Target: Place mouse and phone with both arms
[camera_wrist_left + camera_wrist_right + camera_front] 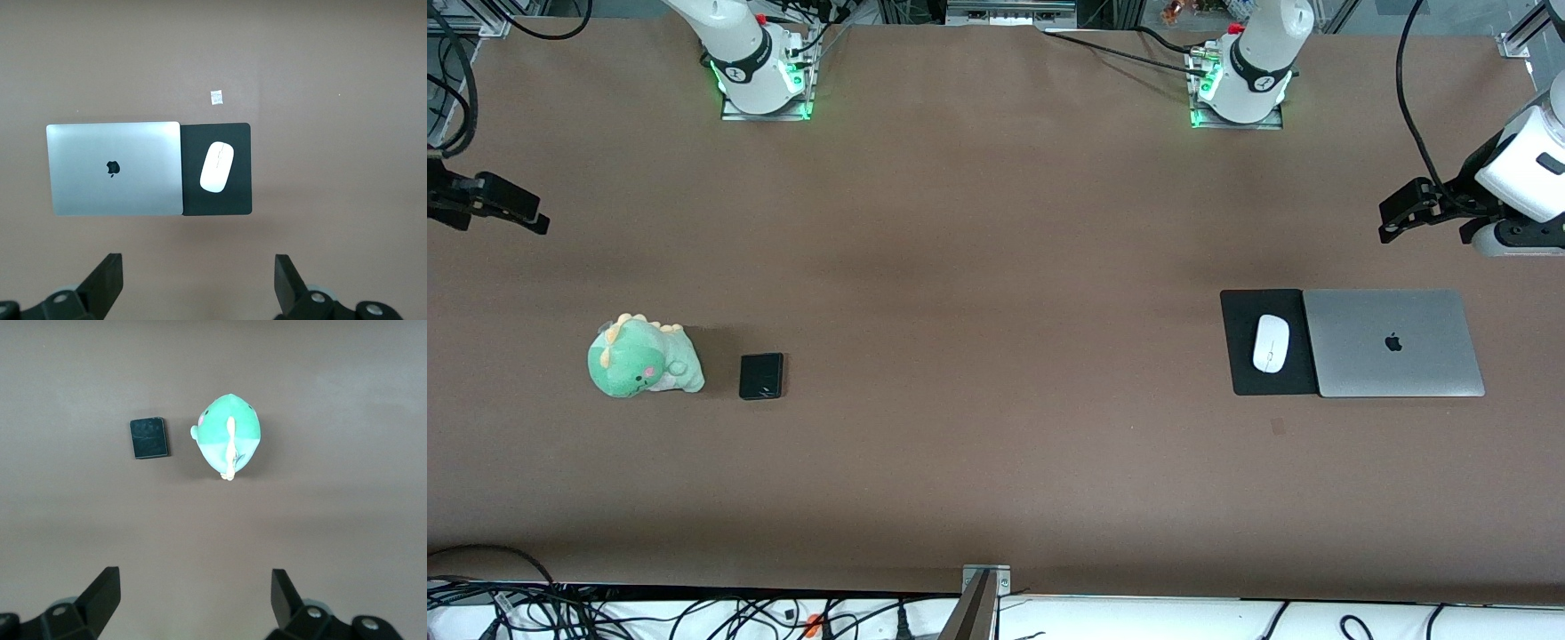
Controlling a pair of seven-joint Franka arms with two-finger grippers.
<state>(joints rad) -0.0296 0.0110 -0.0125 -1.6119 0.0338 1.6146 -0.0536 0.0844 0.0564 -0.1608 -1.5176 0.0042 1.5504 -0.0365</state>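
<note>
Both grippers hang high with fingers spread wide and empty: the left gripper (1392, 222) at upper right, the right gripper (538, 220) at upper left. At right of centre, the mouse (1271, 343) sits on the mouse pad (1245, 373) beside the laptop (1393, 342); its glossy shell may slip when pinched. At lower left, the phone (761, 376) lies flat beside the plush dinosaur (643, 357); fingers may skid off it or bump the toy.

My worktop (996, 267) is a plain brown sheet. Toward my right arm's end lie the phone (761, 376) and, just beside it, a green plush dinosaur (643, 356) (apart, not touching). Toward my left arm's end a black mouse pad (1243, 373) lies flat with a closed silver laptop (1393, 343) against its edge. A small pale tape scrap (216, 98) sits near the pad, nearer the front camera.
</note>
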